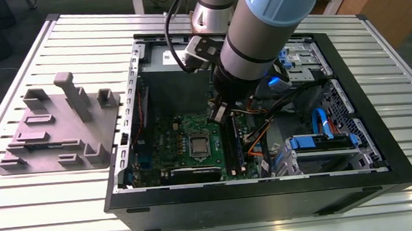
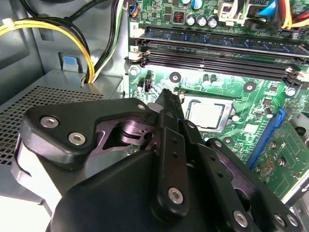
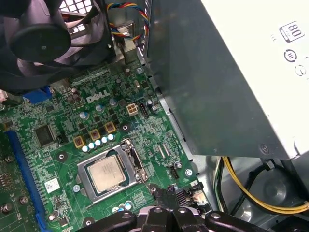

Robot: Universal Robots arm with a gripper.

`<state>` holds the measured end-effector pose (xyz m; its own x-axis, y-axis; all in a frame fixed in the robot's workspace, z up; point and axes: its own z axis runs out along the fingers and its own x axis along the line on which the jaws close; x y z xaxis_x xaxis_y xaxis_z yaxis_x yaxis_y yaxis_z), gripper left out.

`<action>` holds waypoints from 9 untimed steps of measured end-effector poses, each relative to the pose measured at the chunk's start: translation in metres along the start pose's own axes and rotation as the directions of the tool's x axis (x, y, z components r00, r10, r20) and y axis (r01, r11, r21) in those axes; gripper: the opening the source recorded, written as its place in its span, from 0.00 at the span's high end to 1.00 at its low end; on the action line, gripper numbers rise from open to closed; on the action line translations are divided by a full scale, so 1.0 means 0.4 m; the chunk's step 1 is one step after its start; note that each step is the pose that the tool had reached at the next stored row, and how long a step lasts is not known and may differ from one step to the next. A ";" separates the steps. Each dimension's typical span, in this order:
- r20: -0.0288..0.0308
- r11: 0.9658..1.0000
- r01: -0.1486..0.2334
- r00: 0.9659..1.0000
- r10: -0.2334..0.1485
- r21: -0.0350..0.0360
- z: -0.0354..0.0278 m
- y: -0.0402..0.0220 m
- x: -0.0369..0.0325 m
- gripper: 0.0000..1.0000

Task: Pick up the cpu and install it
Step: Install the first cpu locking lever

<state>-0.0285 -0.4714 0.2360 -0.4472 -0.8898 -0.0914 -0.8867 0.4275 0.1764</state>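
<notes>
The cpu (image 3: 108, 174), a small square chip with a silvery top, lies flat in the socket of the green motherboard (image 3: 58, 121), with the metal socket frame around it. It also shows in the exterior view, where the cpu (image 1: 198, 144) sits mid-board, and in the second wrist view, where the cpu (image 2: 206, 113) lies just beyond the fingertips. My gripper (image 1: 218, 112) hangs inside the open computer case, a little above the board and beside the socket. The gripper (image 2: 165, 99) is shut and holds nothing. Its black tips, seen as the gripper (image 3: 163, 199), sit close to the socket's corner.
The black computer case (image 1: 268, 197) lies open on a slatted table. Memory slots (image 2: 217, 53), a fan (image 3: 53, 34), the grey power supply (image 3: 231, 82), yellow cables (image 2: 58, 26) and blue drive brackets (image 1: 322, 140) crowd the board. A grey fixture plate (image 1: 56, 130) sits at the exterior view's left.
</notes>
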 end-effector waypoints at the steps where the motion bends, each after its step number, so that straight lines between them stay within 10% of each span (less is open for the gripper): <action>1: 0.000 1.000 0.000 1.000 0.000 0.000 0.000 0.000 0.000 0.90; 9: 0.000 1.000 0.001 1.000 -0.001 0.000 -0.002 -0.004 0.009 0.90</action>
<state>-0.0285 -0.4753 0.2360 -0.4461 -0.8903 -0.0914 -0.8871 0.4265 0.1764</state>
